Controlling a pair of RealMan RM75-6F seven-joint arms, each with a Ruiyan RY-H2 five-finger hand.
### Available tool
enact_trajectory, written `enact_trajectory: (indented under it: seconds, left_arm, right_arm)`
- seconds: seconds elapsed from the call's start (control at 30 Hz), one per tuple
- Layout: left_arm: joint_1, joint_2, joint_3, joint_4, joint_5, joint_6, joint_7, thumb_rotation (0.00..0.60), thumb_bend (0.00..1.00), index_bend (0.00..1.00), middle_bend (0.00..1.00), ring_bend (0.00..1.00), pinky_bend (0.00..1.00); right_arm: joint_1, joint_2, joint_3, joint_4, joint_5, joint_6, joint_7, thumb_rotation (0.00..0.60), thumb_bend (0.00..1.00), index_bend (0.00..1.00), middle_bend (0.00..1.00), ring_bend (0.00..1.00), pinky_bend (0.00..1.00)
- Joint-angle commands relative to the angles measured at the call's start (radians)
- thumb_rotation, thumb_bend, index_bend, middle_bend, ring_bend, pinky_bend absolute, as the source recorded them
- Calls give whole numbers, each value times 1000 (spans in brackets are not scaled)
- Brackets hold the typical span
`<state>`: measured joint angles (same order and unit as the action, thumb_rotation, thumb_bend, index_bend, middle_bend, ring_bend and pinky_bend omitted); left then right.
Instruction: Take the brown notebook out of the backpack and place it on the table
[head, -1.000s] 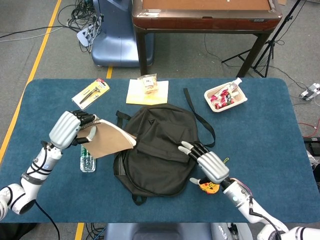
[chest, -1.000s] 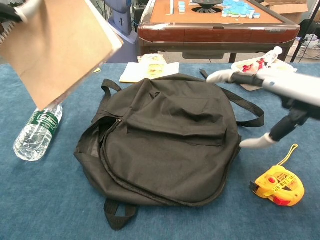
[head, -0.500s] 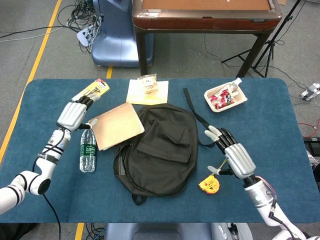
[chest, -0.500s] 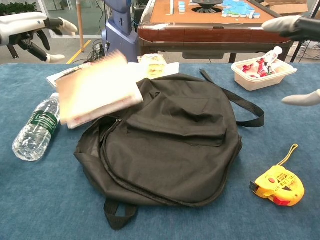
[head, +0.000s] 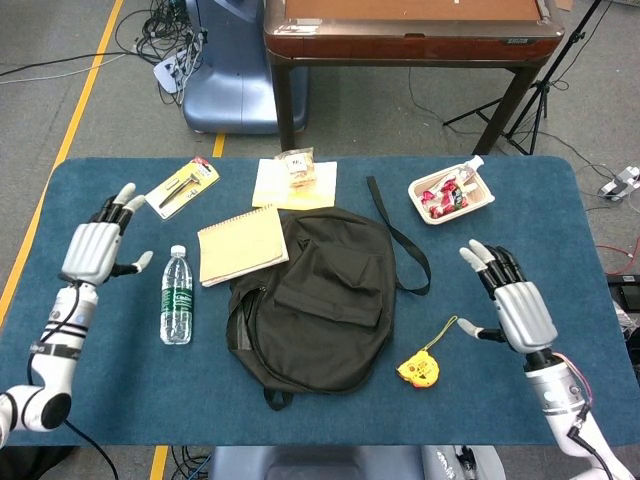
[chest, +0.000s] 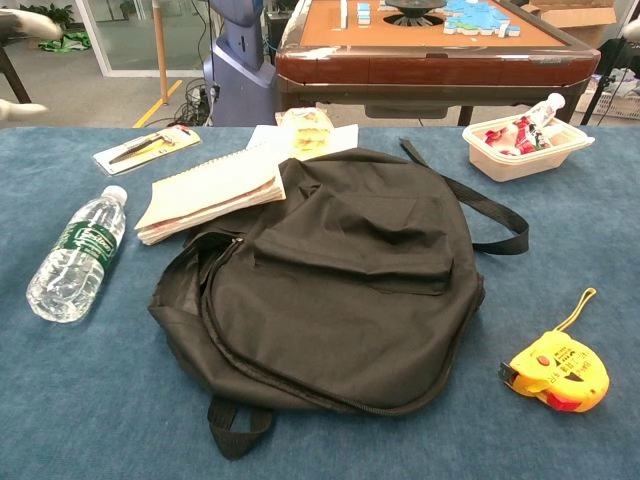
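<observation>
Since a second ago we see the brown notebook (head: 241, 245) leave the left hand (head: 93, 250) and come to rest on the table (head: 540, 210), while both hands have drawn back from the backpack (head: 318, 298) toward the table's outer edges.

From largest to smallest: the blue-covered table carries everything. The black backpack lies flat at its middle, straps trailing toward the far right. The notebook lies flat just left of the bag's upper end, pale page up, spiral edge toward the far side — its near right corner seems to overlap the bag's edge, though we cannot be sure they touch. The left hand hovers near the table's left edge, fingers spread and holding nothing; the right hand (head: 512, 300) hovers to the right of the bag, likewise spread and empty. In the chest view only slivers of the hands show at the frame edges.

A water bottle (head: 176, 296) lies on its side left of the bag, near the notebook's near edge. A food tray (head: 451, 193) sits far right — a yellow tape measure (head: 418, 368) lies near the bag's right side.
</observation>
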<state>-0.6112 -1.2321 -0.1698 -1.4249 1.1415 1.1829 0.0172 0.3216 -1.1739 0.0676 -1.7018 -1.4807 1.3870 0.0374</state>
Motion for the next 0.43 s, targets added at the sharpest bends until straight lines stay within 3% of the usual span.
enact_trajectory:
  seconds: [0.03,0.2,0.43]
  left_arm:
    - [118,60,41,-106,23,137,58,600,246,135,44,68,203]
    - [234,81,84,-169,62,280,90,600,246,169,87,100,203]
    - [374,83,151,-220,116,414,146,600,246,201,108,118,203]
  right_arm:
    - [-25,22,0,5,32,7,-24,600,172,153,182,63,165]
    - [-46,59,-22,13,53,-36,49,600,210,274,234,117,221]
    - [-81,98,-57,30,25,-48,114,600,222,307,241,120,221]
